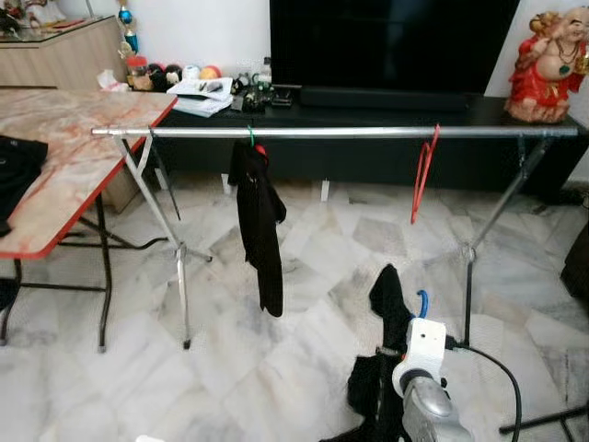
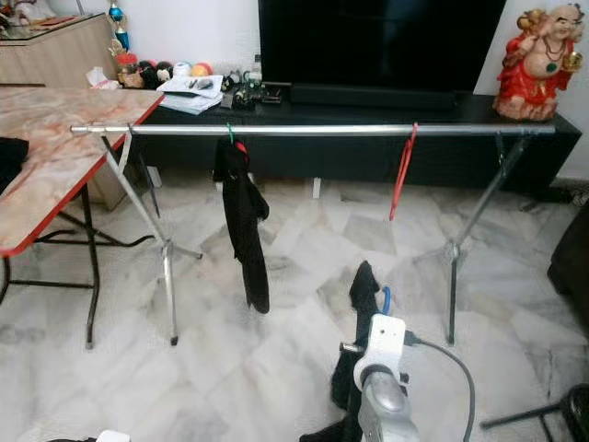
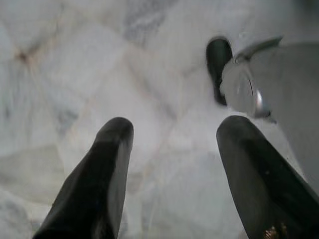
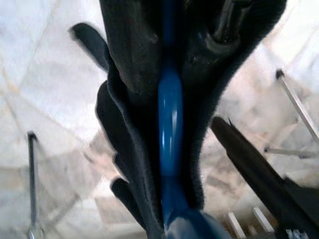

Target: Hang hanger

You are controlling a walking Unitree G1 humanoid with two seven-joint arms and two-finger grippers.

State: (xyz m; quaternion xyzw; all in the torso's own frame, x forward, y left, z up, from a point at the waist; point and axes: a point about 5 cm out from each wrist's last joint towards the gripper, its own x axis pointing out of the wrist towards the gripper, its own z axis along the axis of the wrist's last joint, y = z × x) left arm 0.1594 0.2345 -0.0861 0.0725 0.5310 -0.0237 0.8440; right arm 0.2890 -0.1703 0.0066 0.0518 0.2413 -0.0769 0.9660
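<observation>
Blue hanger (image 4: 169,114), draped in a black garment (image 1: 391,304), is clamped in the right end effector (image 4: 172,199), low before the rail (image 1: 350,133). Left end effector (image 3: 172,164) hangs with fingers apart, empty, over the floor (image 3: 65,59).

A silver right arm (image 1: 433,414) carries a white wrist housing (image 1: 425,345) trailing a black cable (image 1: 492,364).

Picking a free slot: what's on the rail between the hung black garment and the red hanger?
Nothing: in the left eye view the rail is bare between the black garment and the red hanger.
</observation>
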